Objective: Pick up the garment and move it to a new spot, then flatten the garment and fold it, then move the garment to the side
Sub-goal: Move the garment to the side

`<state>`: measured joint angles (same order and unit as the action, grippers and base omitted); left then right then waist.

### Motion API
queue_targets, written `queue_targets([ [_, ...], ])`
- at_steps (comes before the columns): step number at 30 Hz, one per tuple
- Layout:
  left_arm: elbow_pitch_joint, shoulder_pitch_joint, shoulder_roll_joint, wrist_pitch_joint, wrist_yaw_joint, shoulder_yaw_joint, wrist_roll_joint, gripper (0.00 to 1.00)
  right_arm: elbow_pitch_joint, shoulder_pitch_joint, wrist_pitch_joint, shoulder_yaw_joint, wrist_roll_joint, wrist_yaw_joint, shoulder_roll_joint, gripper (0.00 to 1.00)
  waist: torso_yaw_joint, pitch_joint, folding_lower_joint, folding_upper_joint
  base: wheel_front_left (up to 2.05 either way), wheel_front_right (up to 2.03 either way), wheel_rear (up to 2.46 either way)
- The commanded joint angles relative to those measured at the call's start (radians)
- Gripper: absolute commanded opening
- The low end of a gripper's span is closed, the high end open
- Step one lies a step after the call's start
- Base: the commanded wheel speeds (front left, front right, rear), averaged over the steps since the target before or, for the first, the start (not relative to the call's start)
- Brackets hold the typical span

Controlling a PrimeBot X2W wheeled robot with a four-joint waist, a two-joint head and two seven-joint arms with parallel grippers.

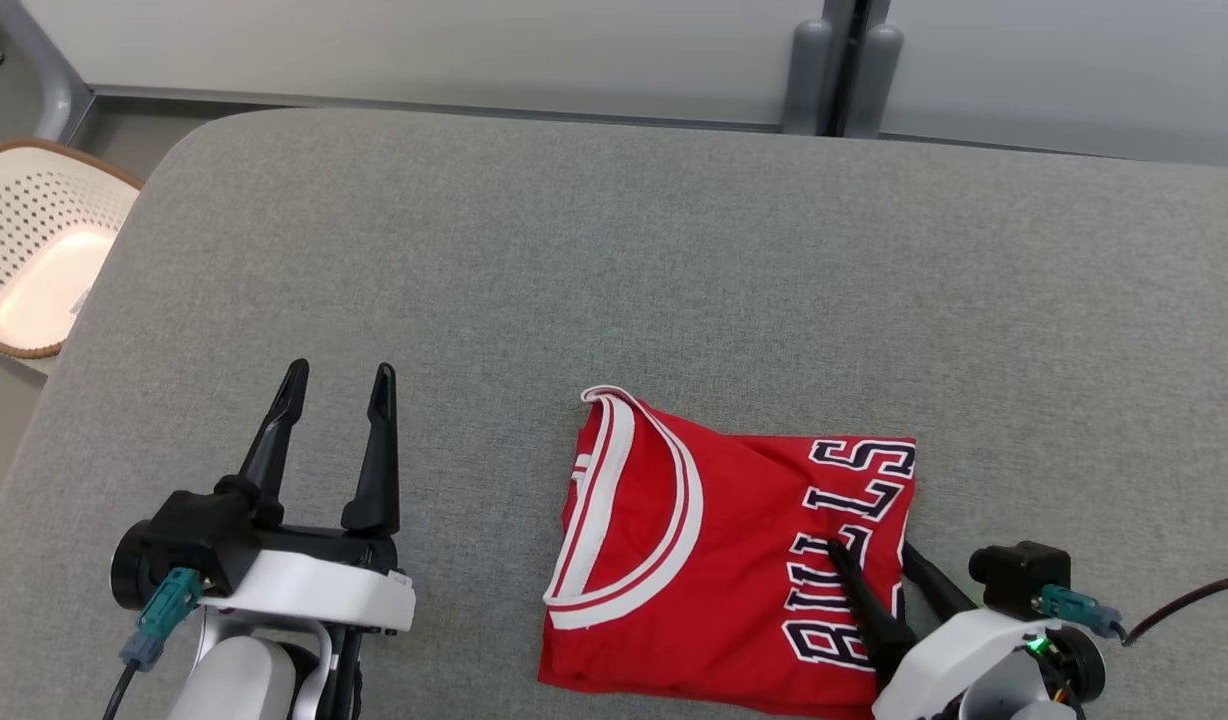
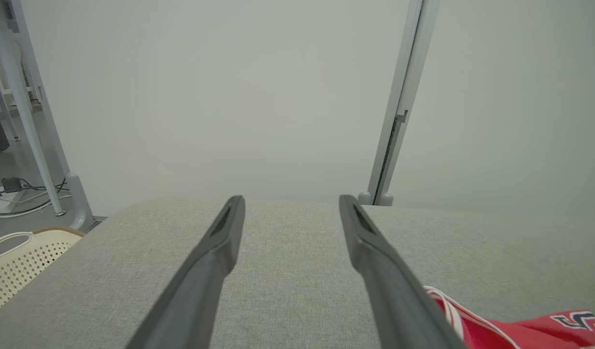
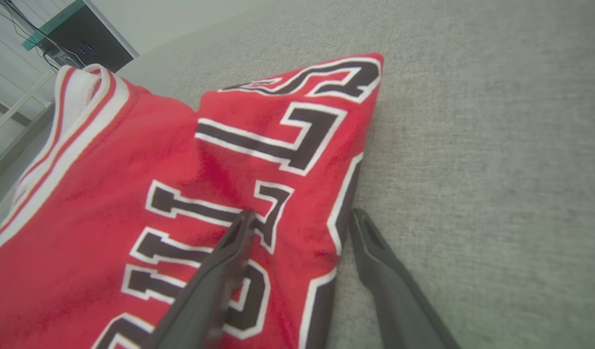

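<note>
Lying flat on the grey table [image 1: 614,250] is a red jersey [image 1: 714,570], folded up small, and it sits close to the table's near edge, a bit toward the table's right side. It has white and red bands round the neck hole and big black letters with white edges. The letters lie on the part nearest the table's right side. The right gripper [image 1: 871,550] is low over the table at that same spot. Its two dark fingers are apart and are not squeezing anything. In the right wrist view, one finger [image 3: 215,281] lies on top of the letters, and the other finger rests on the bare table just beside the jersey's edge, so the edge runs between them. I cannot tell if that other finger touches the cloth. The left gripper [image 1: 339,372] hangs over the table's left part, close to the near edge, well apart from the jersey. Its fingers are wide apart too, with nothing between them but bare table. A pale basket [image 1: 44,250] with little holes stands off the table's left edge. Behind the table's far edge stand grey wall panels [image 1: 474,50].
</note>
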<state>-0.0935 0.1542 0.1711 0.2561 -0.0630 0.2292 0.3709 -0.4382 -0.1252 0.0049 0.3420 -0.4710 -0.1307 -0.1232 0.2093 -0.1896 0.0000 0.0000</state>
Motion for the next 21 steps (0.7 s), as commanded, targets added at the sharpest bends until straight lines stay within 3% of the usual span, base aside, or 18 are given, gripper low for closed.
queue_targets([
  [1,-0.008,0.022,-0.003,0.005,0.005,-0.008,-0.005,1.0,-0.047,0.002,0.002,0.026,-0.018,0.0,-0.003,0.22,0.023,-0.028,0.0,0.0,0.0,0.0,0.0],
  [2,-0.011,0.025,-0.004,0.007,0.008,-0.01,-0.008,1.0,-0.057,-0.002,-0.002,0.034,-0.023,0.0,-0.006,0.0,0.023,-0.031,0.0,0.0,0.0,0.0,0.0],
  [11,-0.015,0.042,0.007,0.009,0.02,-0.031,-0.032,1.0,-0.026,-0.045,-0.072,0.056,0.001,0.002,-0.085,0.0,-0.032,-0.036,0.0,0.0,0.0,0.0,0.0],
  [21,0.036,0.039,0.039,0.003,0.031,-0.024,-0.06,1.0,0.073,-0.084,-0.077,0.059,0.039,0.001,-0.187,0.0,-0.279,-0.062,0.0,0.0,0.0,0.0,0.0],
])
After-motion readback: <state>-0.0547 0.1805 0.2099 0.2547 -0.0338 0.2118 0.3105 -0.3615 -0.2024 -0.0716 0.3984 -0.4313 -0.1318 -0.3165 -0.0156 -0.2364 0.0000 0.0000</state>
